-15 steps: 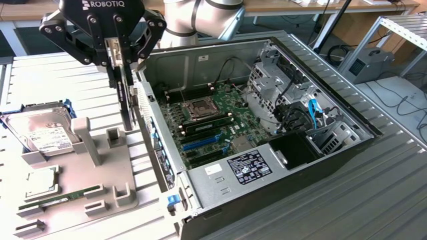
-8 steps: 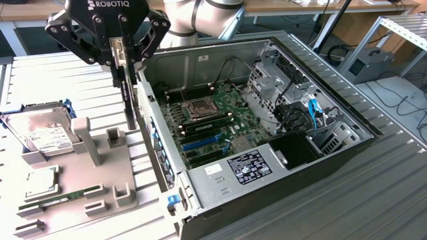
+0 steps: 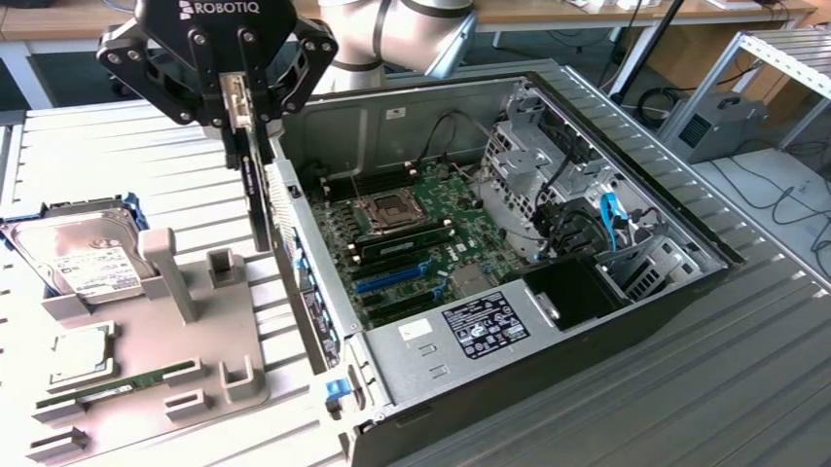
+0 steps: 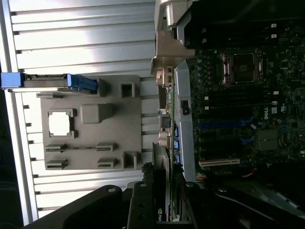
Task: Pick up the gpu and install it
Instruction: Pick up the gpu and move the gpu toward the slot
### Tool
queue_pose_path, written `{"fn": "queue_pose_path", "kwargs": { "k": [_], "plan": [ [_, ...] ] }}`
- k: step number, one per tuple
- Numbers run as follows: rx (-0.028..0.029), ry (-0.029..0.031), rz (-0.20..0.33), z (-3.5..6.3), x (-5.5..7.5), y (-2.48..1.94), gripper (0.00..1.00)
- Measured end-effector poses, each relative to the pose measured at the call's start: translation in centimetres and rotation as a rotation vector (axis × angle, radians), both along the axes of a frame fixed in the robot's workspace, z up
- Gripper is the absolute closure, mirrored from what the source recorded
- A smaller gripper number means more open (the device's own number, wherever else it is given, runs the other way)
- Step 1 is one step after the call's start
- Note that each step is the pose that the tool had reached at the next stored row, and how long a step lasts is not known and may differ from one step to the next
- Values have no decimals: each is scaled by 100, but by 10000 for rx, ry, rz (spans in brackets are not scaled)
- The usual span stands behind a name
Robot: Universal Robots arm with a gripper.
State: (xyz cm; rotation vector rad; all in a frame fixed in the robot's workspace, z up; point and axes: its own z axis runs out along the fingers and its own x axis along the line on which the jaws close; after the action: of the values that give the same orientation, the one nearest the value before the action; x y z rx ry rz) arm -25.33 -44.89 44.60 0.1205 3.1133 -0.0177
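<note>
Exterior view: hand (image 3: 237, 115) gripping gpu (image 3: 257, 199), card hanging edge-on near computer case (image 3: 429, 341); hand top cut off.

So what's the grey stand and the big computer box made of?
The grey stand looks like matte plastic: a dull, even grey with blocky moulded shapes. The computer case is probably bare sheet metal: silvery, slightly shiny, with folded edges and punched holes.

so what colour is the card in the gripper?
The card is black; the exterior view shows it best.
</note>
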Motion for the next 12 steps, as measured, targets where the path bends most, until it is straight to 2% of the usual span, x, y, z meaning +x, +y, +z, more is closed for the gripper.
{"fn": "queue_pose_path", "kwargs": {
  "k": [12],
  "plan": [
    [-1, 0, 0, -3, 64, 0, 74]
  ]
}}
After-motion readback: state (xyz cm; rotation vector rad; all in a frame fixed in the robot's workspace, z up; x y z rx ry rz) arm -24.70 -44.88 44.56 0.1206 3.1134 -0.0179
